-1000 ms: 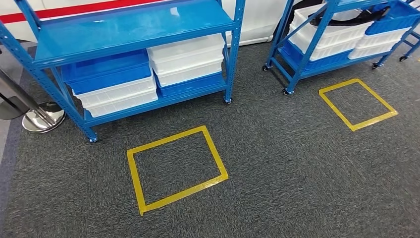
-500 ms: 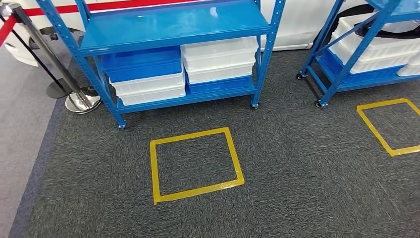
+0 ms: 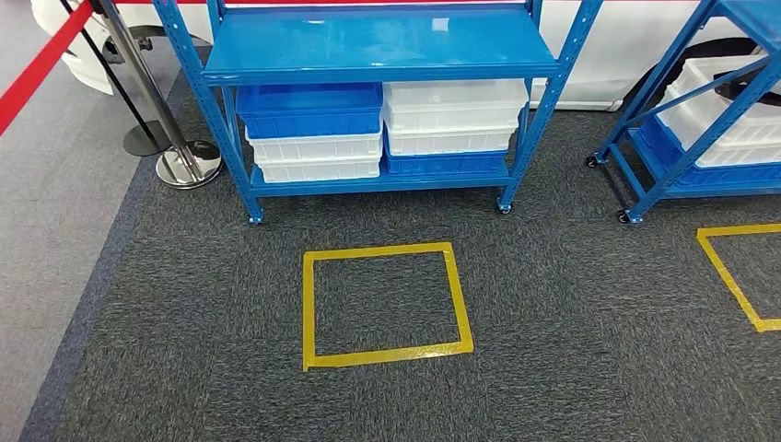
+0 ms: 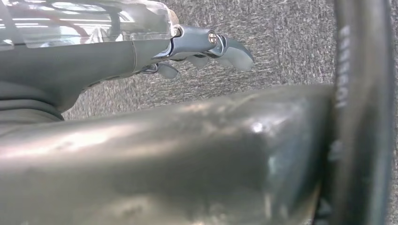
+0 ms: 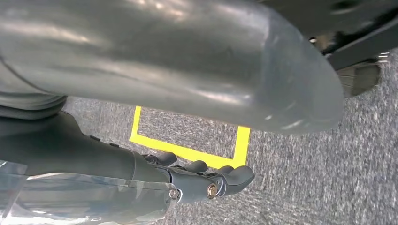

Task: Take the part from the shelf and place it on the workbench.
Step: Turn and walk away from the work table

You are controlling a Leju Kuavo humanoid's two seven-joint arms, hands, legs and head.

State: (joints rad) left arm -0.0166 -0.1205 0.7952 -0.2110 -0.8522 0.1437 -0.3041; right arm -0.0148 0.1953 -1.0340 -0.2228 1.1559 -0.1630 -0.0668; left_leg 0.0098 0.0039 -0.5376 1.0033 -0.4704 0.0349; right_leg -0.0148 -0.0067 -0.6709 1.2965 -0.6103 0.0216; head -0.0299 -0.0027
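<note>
A blue metal shelf [image 3: 382, 46] on castors stands straight ahead in the head view. Its middle board is bare. The bottom board carries stacked bins: a blue bin [image 3: 311, 110] over white ones on the left, white bins [image 3: 451, 115] over a blue one on the right. What lies inside the bins is hidden. My left hand [image 4: 206, 44] hangs over grey carpet, fingers loosely apart and holding nothing. My right hand [image 5: 206, 180] also hangs low with nothing in it, above a yellow tape corner [image 5: 187, 152].
A yellow tape square [image 3: 385, 352] marks the carpet in front of the shelf. A second blue shelf [image 3: 700, 120] with white bins stands at the right, beside another tape square [image 3: 737, 285]. A chrome stanchion [image 3: 184, 166] with a red rope [image 3: 41, 69] stands at the left.
The whole picture has shifted: my view has swung so the shelf and tape square now sit centred and square-on. The second shelf has slid toward the right edge.
</note>
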